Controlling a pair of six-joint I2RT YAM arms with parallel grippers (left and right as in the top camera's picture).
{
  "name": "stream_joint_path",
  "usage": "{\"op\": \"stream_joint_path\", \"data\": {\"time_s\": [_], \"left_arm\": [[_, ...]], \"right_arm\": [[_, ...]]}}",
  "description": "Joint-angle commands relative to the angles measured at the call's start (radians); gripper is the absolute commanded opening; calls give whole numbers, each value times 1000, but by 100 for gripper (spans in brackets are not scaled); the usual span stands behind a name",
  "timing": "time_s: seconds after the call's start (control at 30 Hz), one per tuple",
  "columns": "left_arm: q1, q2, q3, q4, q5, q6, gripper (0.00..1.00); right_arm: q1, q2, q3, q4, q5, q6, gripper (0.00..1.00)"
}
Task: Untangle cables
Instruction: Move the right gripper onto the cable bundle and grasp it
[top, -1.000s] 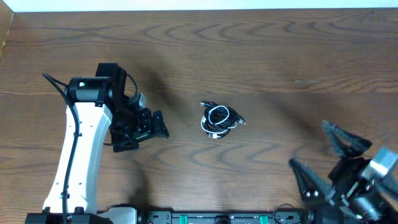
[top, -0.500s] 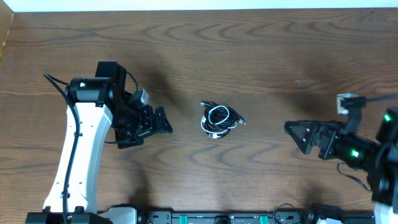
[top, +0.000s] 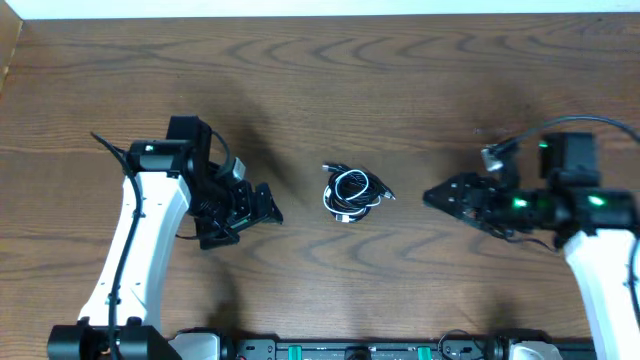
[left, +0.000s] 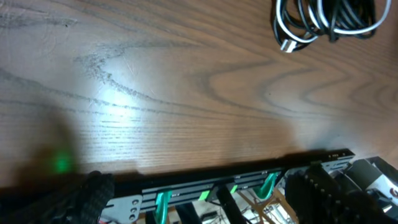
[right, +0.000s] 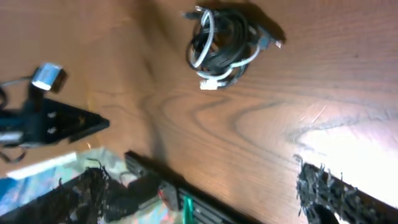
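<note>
black and white cables (top: 350, 192) lie in one tangled bundle on the wooden table (top: 400, 80), between the left gripper (top: 266, 204) and the right gripper (top: 436, 196), both apart from it, fingers spread wide, holding nothing.

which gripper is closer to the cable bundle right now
Right, but only narrowly. The right gripper points at the cable bundle from its right side in the overhead view; the left gripper sits a little farther off on the opposite side. Neither touches it.

Overhead looks straight down on whole surface (top: 400, 80). Both wrist views low, oblique, close; all three share cable bundle (top: 352, 193).
</note>
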Motion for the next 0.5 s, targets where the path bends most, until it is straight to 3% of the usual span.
{"op": "stream_joint_path", "data": {"time_s": [0.0,0.23,0.33,0.47], "left_arm": [[2,1,-26,18,14,-14,94],[2,1,-31,22,13,-13,94],[2,1,-31,21,13,-13,94],[2,1,-31,22,13,-13,94]], "right_arm": [[91,60,-52,105,45,101,96],[256,227,-93,462,75,345,99],[273,284,-93,564,81,483,88],[317,350,-93,593,206,573,83]]}}
